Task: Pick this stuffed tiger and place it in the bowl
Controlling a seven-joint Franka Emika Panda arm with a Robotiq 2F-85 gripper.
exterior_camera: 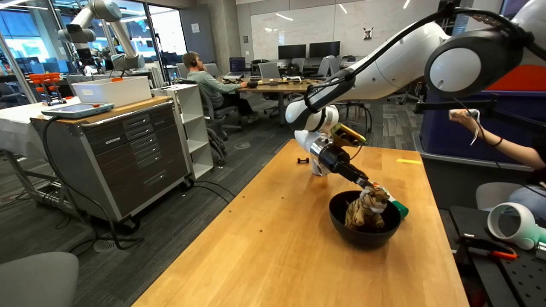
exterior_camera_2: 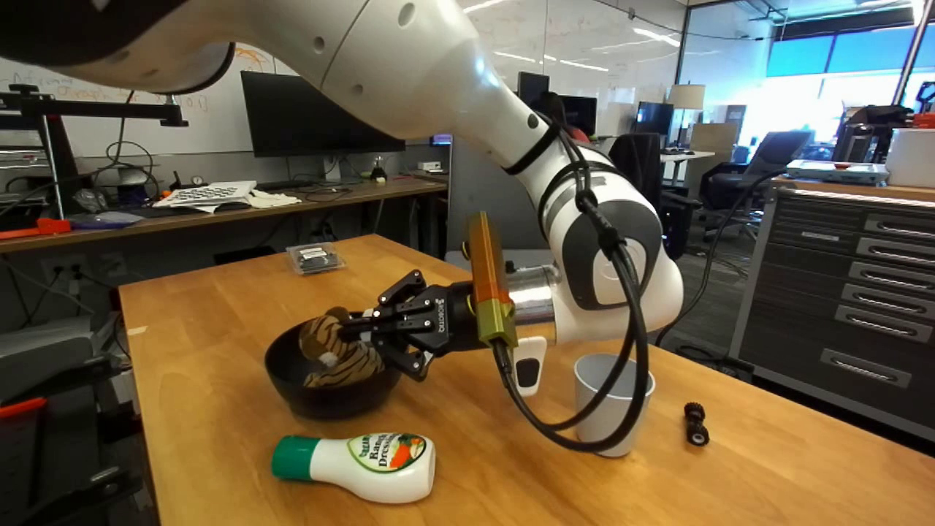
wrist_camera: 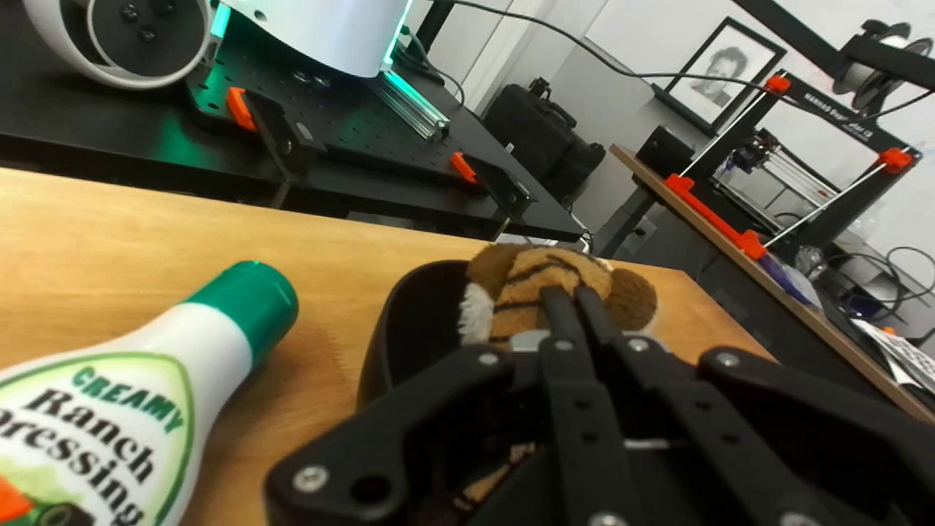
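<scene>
The stuffed tiger (exterior_camera: pixel 361 212), tan-orange with dark stripes, is upright inside the black bowl (exterior_camera: pixel 362 239) in an exterior view. Its head rises above the rim. In an exterior view, the tiger (exterior_camera_2: pixel 354 367) leans in the bowl (exterior_camera_2: pixel 329 404). My gripper (exterior_camera_2: pixel 349 331) reaches in almost level, with its fingertips at the tiger's head. In the wrist view, the fingers of my gripper (wrist_camera: pixel 572 294) are nearly together and pinch the tiger's head (wrist_camera: pixel 551 264) between its brown ears. The bowl (wrist_camera: pixel 409 321) is partly hidden behind the fingers, as is most of the body.
A ranch dressing bottle (exterior_camera_2: pixel 380 466) with a green cap lies beside the bowl. A white mug (exterior_camera_2: pixel 610 409) and a small black dumbbell-shaped part (exterior_camera_2: pixel 695 424) stand under and beyond the wrist. A clear plastic box (exterior_camera_2: pixel 315 258) sits at the table's far end.
</scene>
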